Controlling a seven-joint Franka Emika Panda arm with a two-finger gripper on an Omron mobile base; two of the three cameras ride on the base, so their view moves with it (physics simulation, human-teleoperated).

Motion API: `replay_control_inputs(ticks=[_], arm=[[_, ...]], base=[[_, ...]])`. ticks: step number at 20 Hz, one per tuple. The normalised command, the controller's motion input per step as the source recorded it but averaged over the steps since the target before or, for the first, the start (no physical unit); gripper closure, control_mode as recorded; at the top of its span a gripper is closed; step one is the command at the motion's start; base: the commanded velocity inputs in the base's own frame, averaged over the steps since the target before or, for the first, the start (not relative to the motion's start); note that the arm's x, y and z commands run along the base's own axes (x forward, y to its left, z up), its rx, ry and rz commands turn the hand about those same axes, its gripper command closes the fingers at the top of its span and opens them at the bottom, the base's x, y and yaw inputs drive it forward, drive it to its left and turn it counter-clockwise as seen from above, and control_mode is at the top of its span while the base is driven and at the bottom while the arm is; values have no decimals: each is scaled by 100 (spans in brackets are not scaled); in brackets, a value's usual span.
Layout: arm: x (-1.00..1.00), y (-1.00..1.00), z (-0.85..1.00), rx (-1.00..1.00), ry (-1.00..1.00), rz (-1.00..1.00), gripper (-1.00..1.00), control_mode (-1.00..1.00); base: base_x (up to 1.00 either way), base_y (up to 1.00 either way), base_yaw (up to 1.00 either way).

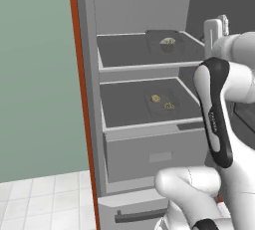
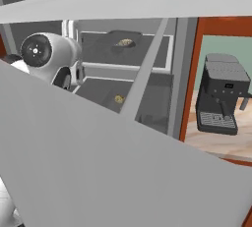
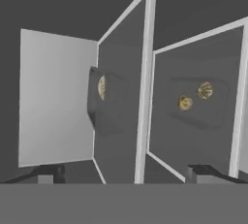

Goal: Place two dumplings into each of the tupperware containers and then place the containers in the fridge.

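Fridge [image 1: 144, 164] open, both trays inside, gripper empty.
Fridge fills centre of left base view w/ two dark shelves. Upper tray [image 1: 167, 41] sits upper centre on top shelf, dumplings [image 1: 167, 41] inside; lower tray [image 1: 164, 99] mid-frame on shelf below, w/ two dumplings [image 1: 156, 98] apart from each other. Gripper [image 3: 124, 174] at bottom of hand view, tips spread wide, nothing betw. them, well clear of trays.

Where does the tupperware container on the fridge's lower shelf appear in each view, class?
Left base view: lower-shelf container, centre right, two dumplings inside.
Right base view: left of centre, one dumpling visible.
Hand view: right side, shelf rolled upright.
Shared landmark: upper-shelf container.
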Motion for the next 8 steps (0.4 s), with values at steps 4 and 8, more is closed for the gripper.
replay_control_inputs(ticks=[4,8], arm=[[-100,-2,0,-2,6,0,-100,-100],[-100,22,-7,-8,9,0,-100,-100]], base=[[0,0,0],[0,0,0]])
